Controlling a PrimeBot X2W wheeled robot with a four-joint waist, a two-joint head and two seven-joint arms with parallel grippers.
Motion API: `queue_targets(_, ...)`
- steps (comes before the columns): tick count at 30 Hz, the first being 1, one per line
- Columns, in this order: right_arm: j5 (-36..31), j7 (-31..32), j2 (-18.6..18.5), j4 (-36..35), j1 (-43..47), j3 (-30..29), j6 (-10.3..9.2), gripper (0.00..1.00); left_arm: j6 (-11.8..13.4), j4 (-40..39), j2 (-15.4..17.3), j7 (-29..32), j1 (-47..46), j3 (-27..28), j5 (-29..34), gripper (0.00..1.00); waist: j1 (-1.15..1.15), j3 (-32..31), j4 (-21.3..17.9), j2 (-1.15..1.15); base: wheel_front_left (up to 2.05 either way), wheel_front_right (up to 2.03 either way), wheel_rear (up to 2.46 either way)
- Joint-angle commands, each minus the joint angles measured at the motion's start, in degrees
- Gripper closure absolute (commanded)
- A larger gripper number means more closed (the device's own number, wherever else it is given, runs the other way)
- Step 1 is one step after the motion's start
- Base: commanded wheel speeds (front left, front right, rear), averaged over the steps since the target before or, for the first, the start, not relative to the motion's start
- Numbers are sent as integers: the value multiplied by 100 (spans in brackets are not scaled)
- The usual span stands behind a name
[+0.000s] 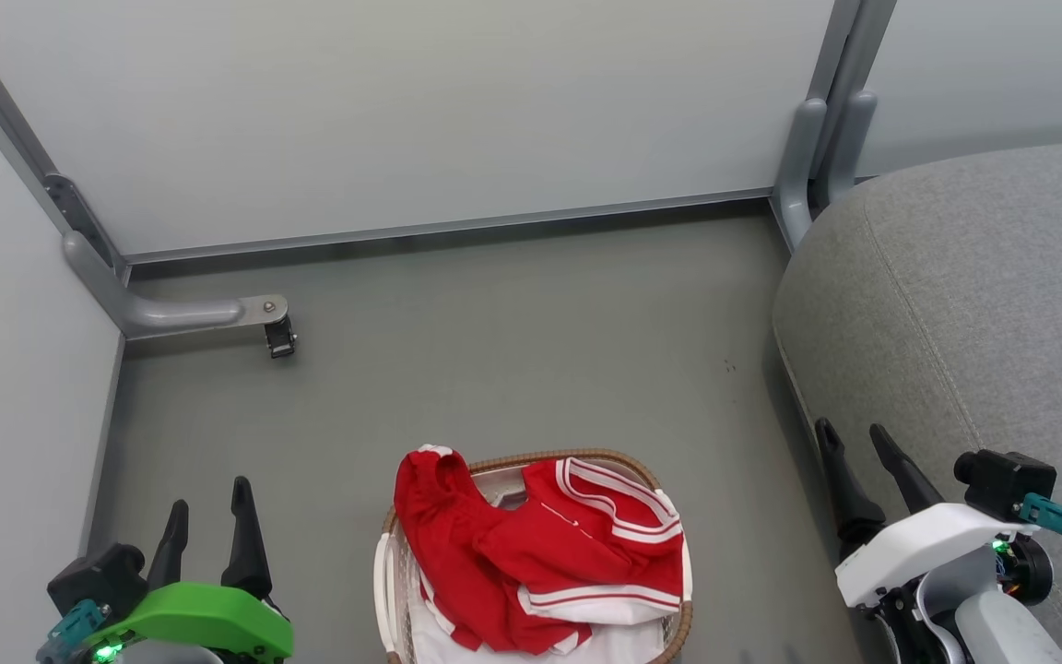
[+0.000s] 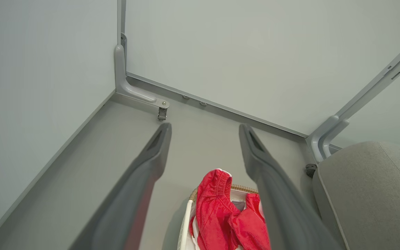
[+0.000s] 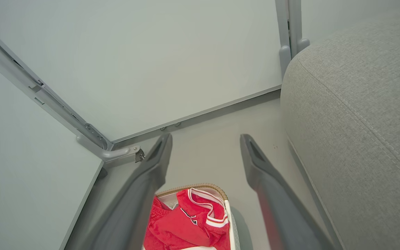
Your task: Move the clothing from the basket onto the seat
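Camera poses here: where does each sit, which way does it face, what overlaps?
Head view: on the head, facing forward-down at floor, basket, clothing, seat; open left pincer lower left, open right pincer lower right.
Left wrist view: on left wrist, along its own fingers toward the wall corner.
Right wrist view: on right wrist, along its fingers toward wall.
Shared: all three show basket, clothing, seat.

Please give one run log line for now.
red white-striped clothing: in white brown-rimmed plastic basket | left gripper: open | right gripper: open, beside grey fabric seat
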Motion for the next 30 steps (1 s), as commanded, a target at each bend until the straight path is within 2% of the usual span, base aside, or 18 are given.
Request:
queue_targets(1,-192,-62,-31,-33,-72,-10,1,0,38,-64,74,-51,-5,-30,188,0,0,3,2,0,0,0,0)
queue_targets(19,-1278,-307,27,-14,-155,-41,2,0,159,-116,113,-299,-68,-238,1200,0,0,18,19,0,0,0,0)
queue_targets(30,-1874,-439,80,34,-133,-56,2,0,197,-130,24,-426,78,-262,1685,0,0,14,39,0,0,0,0)
